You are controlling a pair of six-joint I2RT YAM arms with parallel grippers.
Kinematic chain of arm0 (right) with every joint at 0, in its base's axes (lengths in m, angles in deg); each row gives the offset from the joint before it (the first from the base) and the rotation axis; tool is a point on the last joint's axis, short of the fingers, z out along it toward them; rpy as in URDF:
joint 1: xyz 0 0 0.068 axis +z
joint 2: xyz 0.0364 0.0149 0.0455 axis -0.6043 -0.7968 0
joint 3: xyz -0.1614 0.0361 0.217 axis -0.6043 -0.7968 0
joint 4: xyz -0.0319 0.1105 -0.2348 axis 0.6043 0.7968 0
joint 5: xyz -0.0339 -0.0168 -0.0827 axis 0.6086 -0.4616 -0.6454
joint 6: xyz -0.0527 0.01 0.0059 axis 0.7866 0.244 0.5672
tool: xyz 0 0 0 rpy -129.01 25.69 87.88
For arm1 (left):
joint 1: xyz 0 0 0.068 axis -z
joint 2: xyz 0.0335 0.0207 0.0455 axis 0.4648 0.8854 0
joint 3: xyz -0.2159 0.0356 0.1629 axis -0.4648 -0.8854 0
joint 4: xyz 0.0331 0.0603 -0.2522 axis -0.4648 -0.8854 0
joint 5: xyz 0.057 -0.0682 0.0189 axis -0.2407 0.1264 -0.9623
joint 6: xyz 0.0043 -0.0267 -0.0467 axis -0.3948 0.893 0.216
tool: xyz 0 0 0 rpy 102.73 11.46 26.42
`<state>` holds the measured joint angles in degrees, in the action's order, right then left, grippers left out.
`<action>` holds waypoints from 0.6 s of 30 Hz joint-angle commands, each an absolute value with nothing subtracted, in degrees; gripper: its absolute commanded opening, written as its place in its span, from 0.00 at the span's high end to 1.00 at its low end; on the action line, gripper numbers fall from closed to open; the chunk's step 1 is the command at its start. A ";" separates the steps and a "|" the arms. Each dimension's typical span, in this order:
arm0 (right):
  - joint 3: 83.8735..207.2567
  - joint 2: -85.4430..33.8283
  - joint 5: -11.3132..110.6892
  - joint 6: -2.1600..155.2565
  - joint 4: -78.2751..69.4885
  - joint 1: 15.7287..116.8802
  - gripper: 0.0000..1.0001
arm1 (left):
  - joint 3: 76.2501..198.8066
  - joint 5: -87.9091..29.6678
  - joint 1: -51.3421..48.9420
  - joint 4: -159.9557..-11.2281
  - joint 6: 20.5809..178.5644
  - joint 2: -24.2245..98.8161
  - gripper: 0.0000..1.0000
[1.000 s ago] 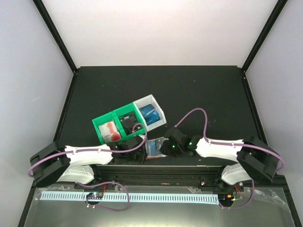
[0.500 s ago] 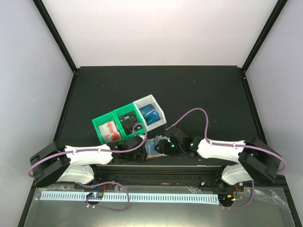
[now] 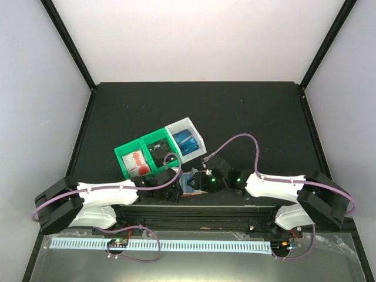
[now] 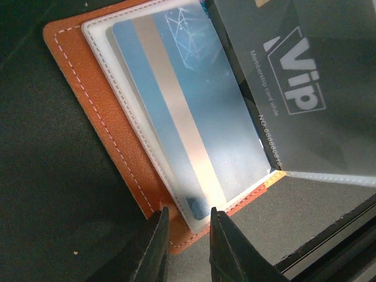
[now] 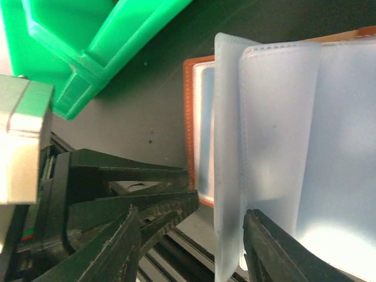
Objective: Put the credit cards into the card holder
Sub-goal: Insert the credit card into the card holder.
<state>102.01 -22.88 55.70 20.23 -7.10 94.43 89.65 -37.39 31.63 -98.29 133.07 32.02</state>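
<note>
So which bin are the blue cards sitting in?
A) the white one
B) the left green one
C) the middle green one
A: from above, the blue cards sit in the white bin; the green bins hold red-and-white cards and black cards.

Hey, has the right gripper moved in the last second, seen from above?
Yes. In the top view the right gripper has slid left, ending below the white bin, over more of the card holder.
</note>
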 commanded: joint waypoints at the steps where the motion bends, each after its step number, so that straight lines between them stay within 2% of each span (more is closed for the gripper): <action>1: 101.66 -23.62 58.75 21.05 -11.90 94.75 0.50 | 91.02 -39.60 31.45 -99.41 134.10 30.37 0.78; 12: 103.57 -27.47 59.10 20.54 -13.18 94.76 0.50 | 89.65 -51.15 30.85 -108.67 139.71 17.50 0.70; 18: 108.16 -23.03 45.67 19.99 6.56 94.75 0.50 | 91.65 -50.98 30.10 -111.91 136.30 10.83 0.61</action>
<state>104.15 -26.59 56.05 20.21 -7.12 94.43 89.57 -48.82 30.78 -107.86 138.01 13.99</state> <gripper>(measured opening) 0.506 0.366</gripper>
